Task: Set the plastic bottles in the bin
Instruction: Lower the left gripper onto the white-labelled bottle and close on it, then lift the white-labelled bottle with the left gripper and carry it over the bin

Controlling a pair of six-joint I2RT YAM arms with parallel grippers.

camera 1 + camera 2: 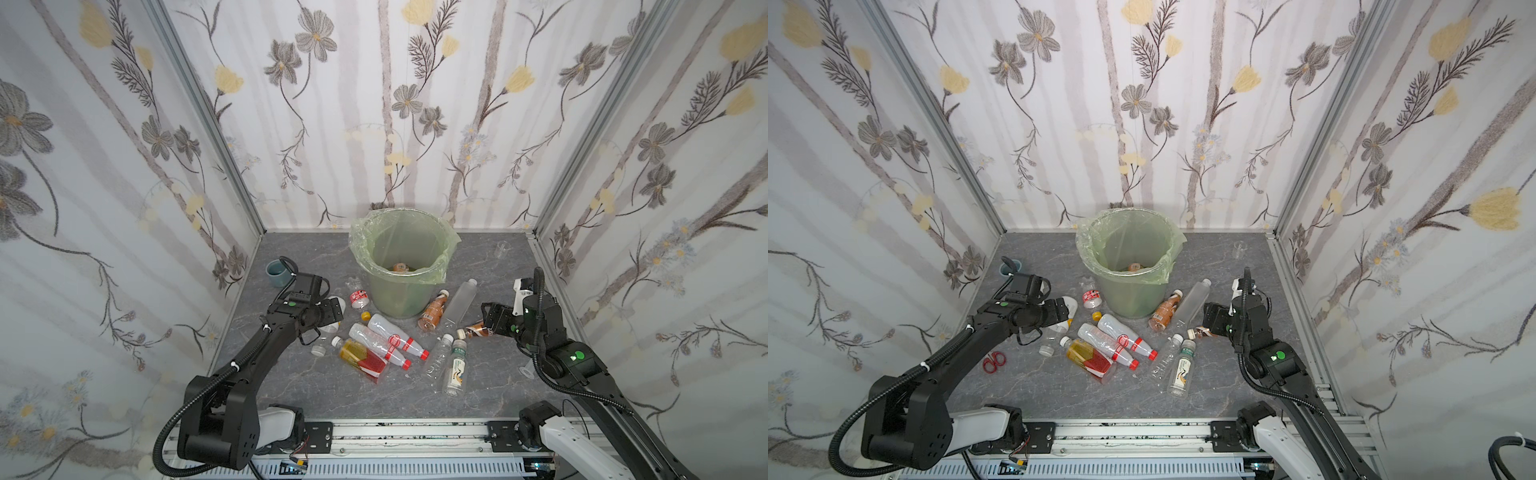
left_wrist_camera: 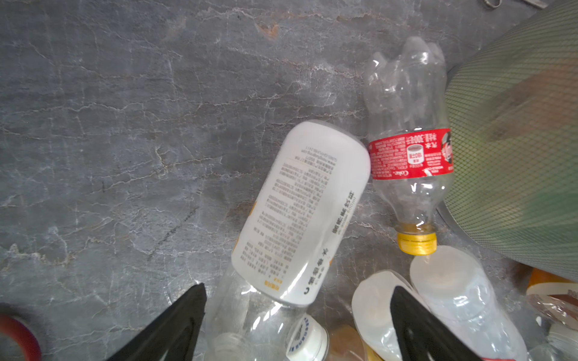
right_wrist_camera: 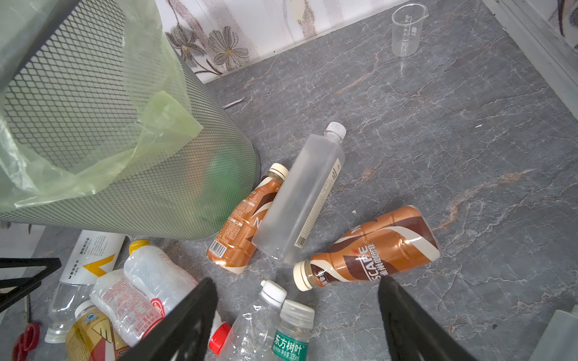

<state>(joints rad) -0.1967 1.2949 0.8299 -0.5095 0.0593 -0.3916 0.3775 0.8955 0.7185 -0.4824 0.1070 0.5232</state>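
The left gripper [image 2: 297, 326] is spread wide and grips nothing. The neck end of a white-labelled bottle [image 2: 300, 212] lies between its fingers, with the body stretching ahead. Just beyond that, a red-labelled bottle [image 2: 406, 140] with a yellow cap lies right beside the bin [image 2: 516, 140]. The right gripper [image 3: 300, 325] is also wide and empty. A brown bottle [image 3: 375, 247] lies just ahead of its fingertips. Farther ahead, a frosted bottle [image 3: 300, 200] and a second brown bottle [image 3: 244, 225] lie side by side at the bin's foot. One orange bottle [image 1: 401, 267] already lies inside the bin.
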